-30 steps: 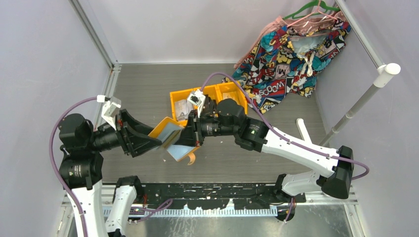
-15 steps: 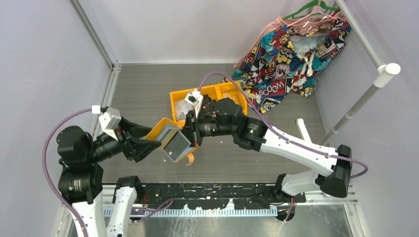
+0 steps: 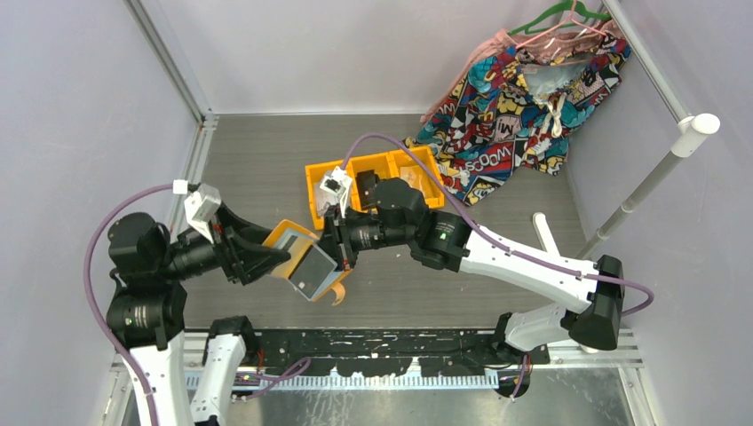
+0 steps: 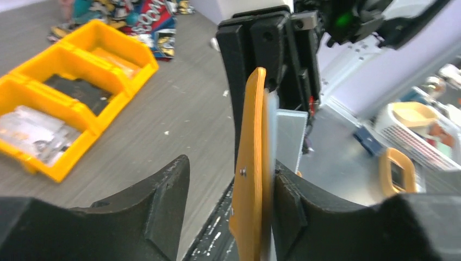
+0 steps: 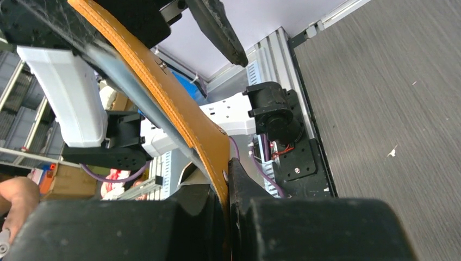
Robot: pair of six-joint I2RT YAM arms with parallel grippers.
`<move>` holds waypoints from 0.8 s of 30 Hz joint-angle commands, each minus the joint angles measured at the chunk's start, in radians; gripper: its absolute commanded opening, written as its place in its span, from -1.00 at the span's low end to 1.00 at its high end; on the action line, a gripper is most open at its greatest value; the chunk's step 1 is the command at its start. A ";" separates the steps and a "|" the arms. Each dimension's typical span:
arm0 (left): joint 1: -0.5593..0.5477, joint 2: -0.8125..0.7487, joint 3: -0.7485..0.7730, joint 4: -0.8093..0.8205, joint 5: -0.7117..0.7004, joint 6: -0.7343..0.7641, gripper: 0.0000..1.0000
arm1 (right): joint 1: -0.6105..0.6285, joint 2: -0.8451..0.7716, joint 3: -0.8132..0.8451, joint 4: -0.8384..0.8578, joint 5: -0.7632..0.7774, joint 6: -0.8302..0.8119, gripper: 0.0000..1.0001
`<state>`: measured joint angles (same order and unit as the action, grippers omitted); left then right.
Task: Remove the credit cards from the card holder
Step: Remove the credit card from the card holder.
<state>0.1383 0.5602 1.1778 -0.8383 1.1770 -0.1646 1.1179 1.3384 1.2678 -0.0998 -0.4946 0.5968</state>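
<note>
Your right jaws, pinching the holder (image 3: 298, 251), have swung it left between your spread left jaws; the dark card (image 3: 313, 267) still looks pocketed.

Orange bin trays (image 4: 126, 66) sit on the grey surface (image 3: 257, 160) just beyond the right hand (image 3: 330, 257), holding a black object (image 4: 76, 93) and a papery bundle (image 4: 32, 133). Farther off to its right lies a comic-print garment (image 3: 524, 98).

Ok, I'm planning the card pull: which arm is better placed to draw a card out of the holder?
Probably right: the left pincer is closing on the card holder edge-on between its fingers, which will free the right to draw a card. The right pincer is shut on the holder's orange cover, steadying it.
</note>
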 commanded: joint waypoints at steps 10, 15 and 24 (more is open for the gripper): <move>0.000 0.074 0.065 -0.114 0.030 0.108 -0.86 | 0.008 -0.053 0.058 -0.006 -0.025 -0.074 -0.81; -0.001 0.049 0.060 -0.059 -0.074 0.082 -1.00 | -0.041 -0.098 0.069 -0.139 0.049 -0.137 0.48; -0.001 0.004 0.007 0.061 -0.296 0.019 -1.00 | -0.170 -0.316 0.067 -0.241 0.383 -0.128 0.99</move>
<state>0.1341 0.6014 1.2034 -0.8978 1.0130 -0.1234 0.9550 1.1217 1.2812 -0.3660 -0.2687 0.4656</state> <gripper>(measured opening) 0.049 0.993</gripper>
